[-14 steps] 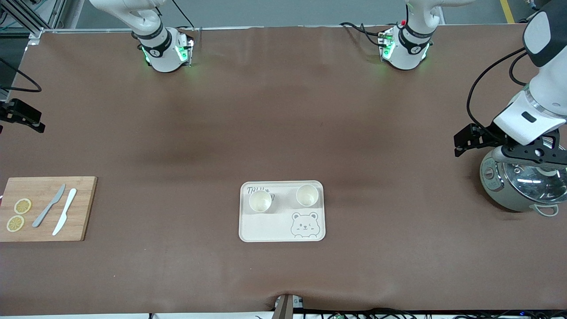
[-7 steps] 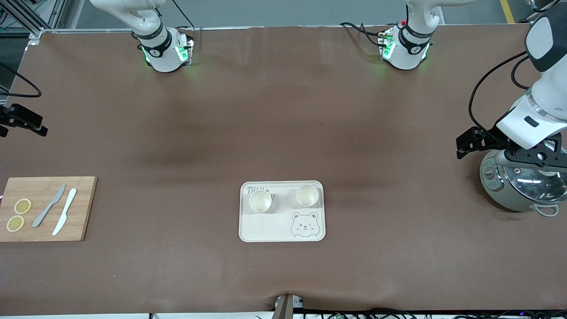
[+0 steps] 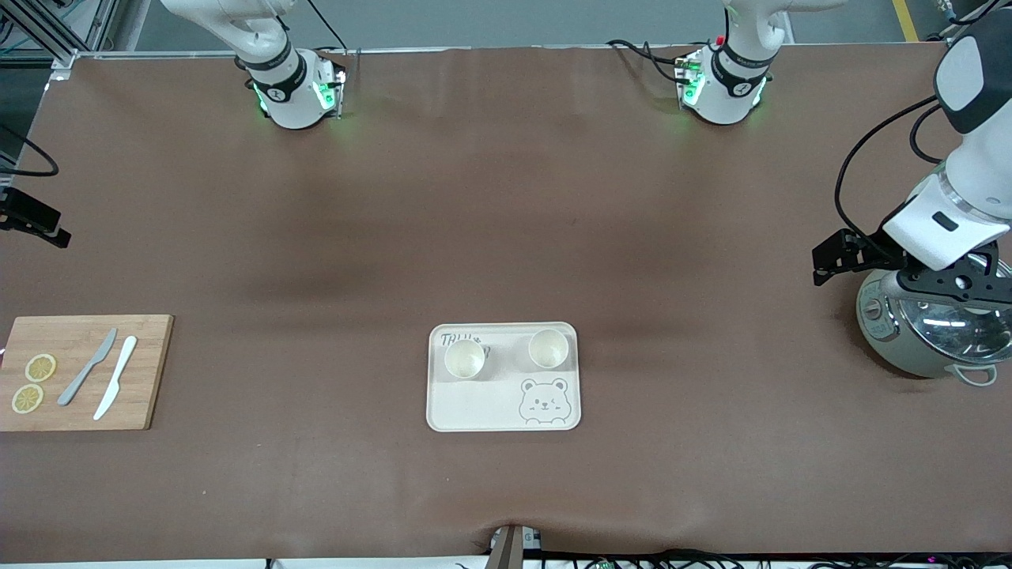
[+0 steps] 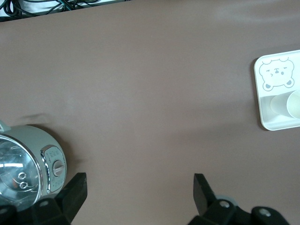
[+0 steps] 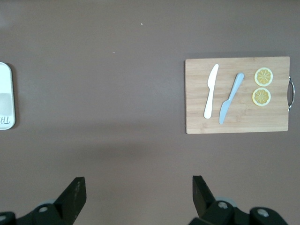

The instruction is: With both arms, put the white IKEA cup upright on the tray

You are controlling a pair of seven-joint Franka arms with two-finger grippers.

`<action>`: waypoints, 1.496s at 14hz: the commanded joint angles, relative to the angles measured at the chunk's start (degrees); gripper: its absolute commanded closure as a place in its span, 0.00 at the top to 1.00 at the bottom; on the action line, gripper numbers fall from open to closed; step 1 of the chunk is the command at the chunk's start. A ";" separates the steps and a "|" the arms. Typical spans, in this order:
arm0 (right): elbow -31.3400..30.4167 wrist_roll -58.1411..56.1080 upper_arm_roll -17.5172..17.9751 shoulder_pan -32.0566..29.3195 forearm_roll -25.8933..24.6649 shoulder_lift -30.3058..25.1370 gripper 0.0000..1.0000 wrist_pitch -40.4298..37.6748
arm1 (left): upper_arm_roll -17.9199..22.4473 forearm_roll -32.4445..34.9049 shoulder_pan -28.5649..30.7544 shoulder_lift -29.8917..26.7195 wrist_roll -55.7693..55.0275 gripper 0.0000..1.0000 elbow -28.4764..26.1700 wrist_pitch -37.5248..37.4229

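The cream tray (image 3: 474, 411) with the bear drawing lies in the middle of the table, toward the front camera. Two white cups stand upright on it, one (image 3: 464, 359) over the lettering and one (image 3: 548, 348) beside it. My left gripper (image 4: 139, 182) is open and empty in the air, over bare table next to the cooker; the tray (image 4: 259, 93) and one cup (image 4: 283, 104) show far off in its wrist view. My right gripper (image 5: 138, 183) is open and empty, high over bare table between the tray's edge (image 5: 6, 101) and the cutting board.
A wooden cutting board (image 3: 150, 371) with two knives and two lemon slices lies at the right arm's end, also in the right wrist view (image 5: 236, 124). A grey cooker (image 3: 877, 316) with a glass lid stands at the left arm's end, also in the left wrist view (image 4: 47, 147).
Both grippers have drifted slightly at their ends of the table. The tray and the two cups have not moved.
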 commanded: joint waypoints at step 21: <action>4.44 -0.01 0.58 -2.83 6.46 0.71 1.00 -1.44 | -0.26 1.75 0.31 0.43 -0.69 1.00 0.74 0.36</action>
